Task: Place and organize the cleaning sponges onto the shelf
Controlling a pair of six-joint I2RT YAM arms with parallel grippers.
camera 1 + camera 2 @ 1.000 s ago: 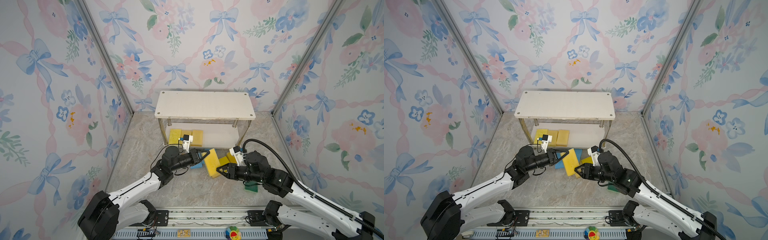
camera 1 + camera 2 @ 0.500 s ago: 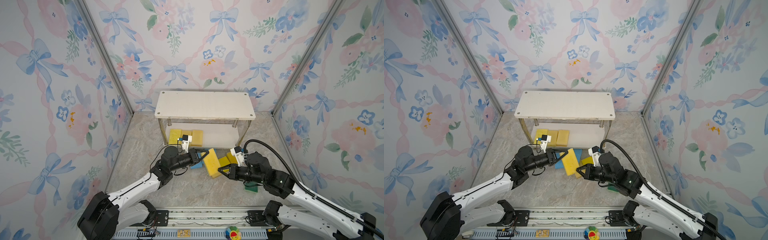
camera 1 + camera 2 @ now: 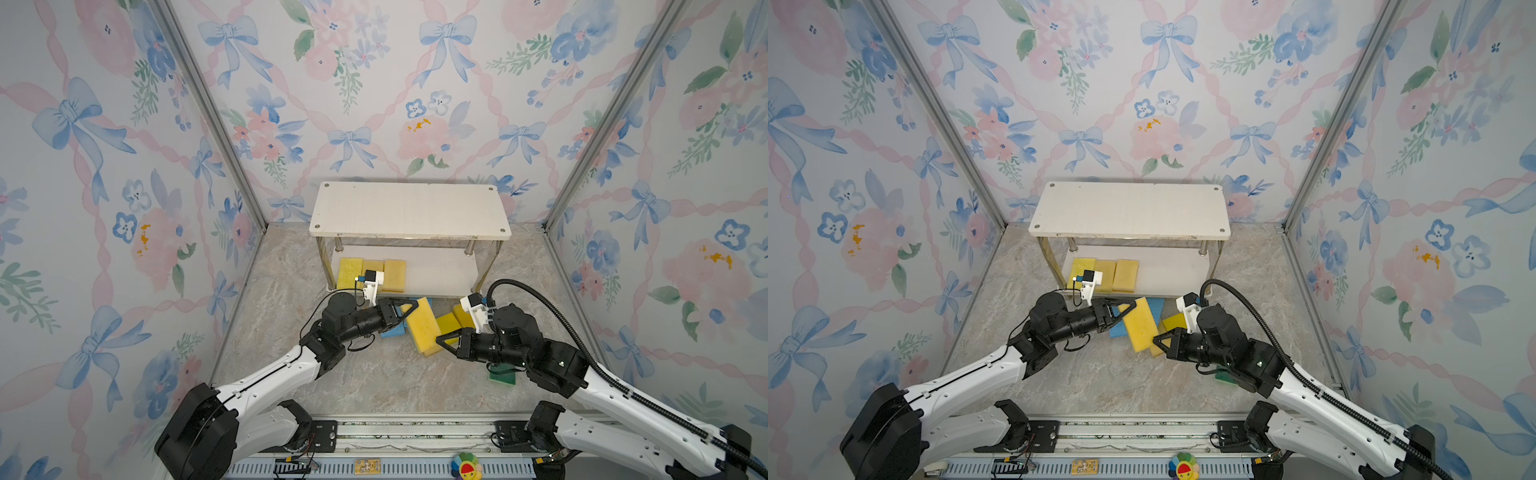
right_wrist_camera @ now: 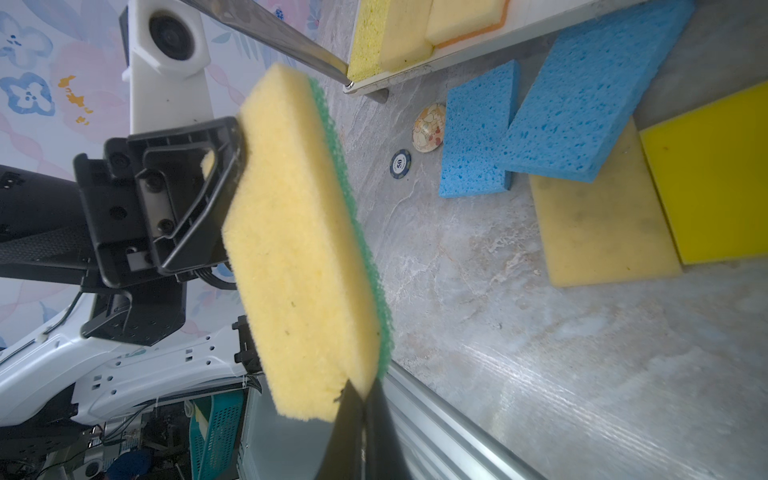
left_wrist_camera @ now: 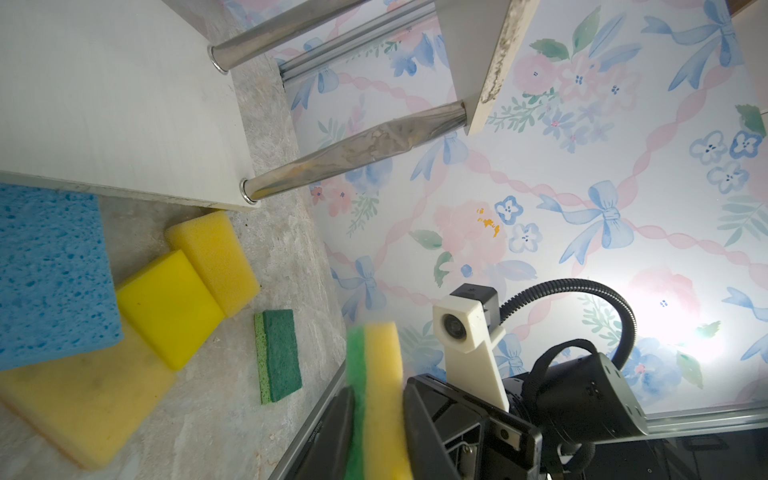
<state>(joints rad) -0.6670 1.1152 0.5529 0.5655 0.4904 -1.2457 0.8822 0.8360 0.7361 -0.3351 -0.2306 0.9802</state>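
On the shelf (image 3: 409,210) lower board we count three yellow sponges (image 3: 393,275); loose sponges (image 3: 448,322) lie on the surface (image 3: 291,299). The right end effector (image 3: 439,338) pinches a green-backed sponge (image 3: 422,326); the left end effector (image 3: 409,311) flanks it, grip unclear.

A grey marbled worktop (image 3: 374,386) stands between walls (image 3: 374,104) papered with blue bows and pink flowers. In the right wrist view, a dark blue chip (image 4: 400,164) marked 50 and a round patterned disc (image 4: 429,127) lie flat on it, near each other but apart. At its front edge, a ribbed rail (image 3: 415,470) bears a rainbow-coloured toy (image 3: 466,469) and a small yellow card (image 3: 367,465).
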